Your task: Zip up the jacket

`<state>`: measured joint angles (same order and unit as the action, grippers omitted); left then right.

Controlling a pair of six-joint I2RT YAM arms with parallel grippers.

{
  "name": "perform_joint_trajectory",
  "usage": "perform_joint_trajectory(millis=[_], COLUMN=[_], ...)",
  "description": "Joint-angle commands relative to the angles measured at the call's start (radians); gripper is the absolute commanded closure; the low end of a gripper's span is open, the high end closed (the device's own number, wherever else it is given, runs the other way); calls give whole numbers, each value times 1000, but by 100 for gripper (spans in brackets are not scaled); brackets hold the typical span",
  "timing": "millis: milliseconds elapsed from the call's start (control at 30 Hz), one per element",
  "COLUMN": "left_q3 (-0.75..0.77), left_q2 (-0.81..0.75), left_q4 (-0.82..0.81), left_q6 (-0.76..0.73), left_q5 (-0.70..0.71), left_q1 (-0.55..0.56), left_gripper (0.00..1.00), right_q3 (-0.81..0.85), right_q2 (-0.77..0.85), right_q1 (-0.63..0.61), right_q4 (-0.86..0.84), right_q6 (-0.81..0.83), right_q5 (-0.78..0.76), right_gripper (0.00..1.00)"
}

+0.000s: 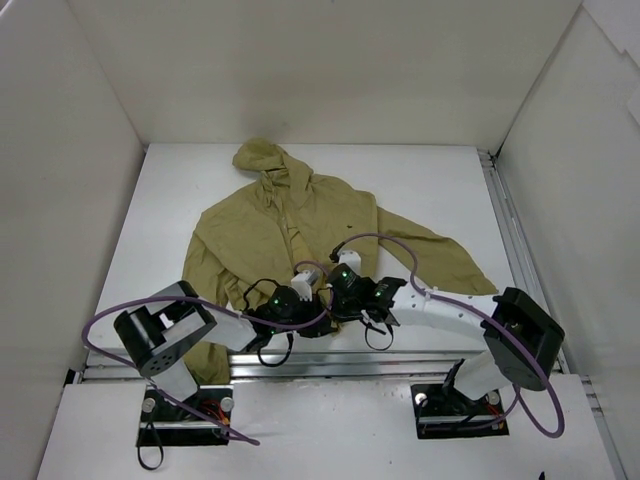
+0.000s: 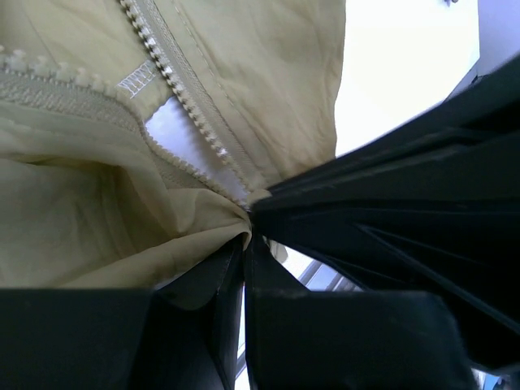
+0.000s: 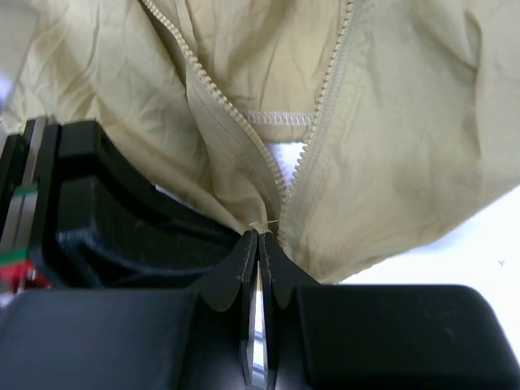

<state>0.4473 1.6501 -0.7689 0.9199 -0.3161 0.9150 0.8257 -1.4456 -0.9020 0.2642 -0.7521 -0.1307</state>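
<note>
The olive-khaki hooded jacket (image 1: pixel 290 225) lies flat on the table, hood at the far side, hem toward me. Its front zipper (image 3: pixel 321 122) is parted near the hem, white table showing in the gap. My left gripper (image 2: pixel 248 231) is shut on the jacket's bottom hem at the foot of the left row of zipper teeth (image 2: pixel 175 89). My right gripper (image 3: pixel 258 234) is shut above the cloth at the foot of the right zipper row. Both grippers meet at the jacket's bottom centre (image 1: pixel 325 290), almost touching each other.
White walls enclose the table on three sides. A metal rail (image 1: pixel 510 230) runs along the right edge and another along the near edge (image 1: pixel 330 360). The jacket's right sleeve (image 1: pixel 440 255) stretches toward the right rail. Purple cables loop over both arms.
</note>
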Motion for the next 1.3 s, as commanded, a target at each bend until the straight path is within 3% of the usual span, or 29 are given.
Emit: perform_joint_trajectory(millis=[0, 233, 400, 533, 667, 833, 1100, 1267], left_q3=[-4, -13, -2, 25, 65, 93, 108, 91], left_q2=[-39, -47, -42, -29, -6, 43, 178, 186], left_q4=[-33, -44, -49, -49, -49, -92, -303, -389], left_q6=[-16, 0, 26, 48, 72, 126, 269, 304], left_q5=[-11, 2, 3, 2, 5, -1, -44, -38], left_q1=[-2, -11, -21, -30, -30, -30, -39, -39], left_gripper=[100, 100, 100, 100, 100, 100, 100, 100], right_q3=[72, 95, 113, 148, 147, 17, -151, -207], right_q2=[-35, -75, -59, -52, 5, 191, 404, 445], right_q1=[12, 32, 78, 112, 159, 192, 201, 201], right_q4=[-91, -100, -97, -94, -59, -48, -36, -36], right_q6=[-9, -15, 17, 53, 73, 48, 22, 51], right_q5=[-58, -96, -95, -99, -92, -61, 52, 95], right_gripper=[100, 97, 73, 63, 63, 66, 77, 80])
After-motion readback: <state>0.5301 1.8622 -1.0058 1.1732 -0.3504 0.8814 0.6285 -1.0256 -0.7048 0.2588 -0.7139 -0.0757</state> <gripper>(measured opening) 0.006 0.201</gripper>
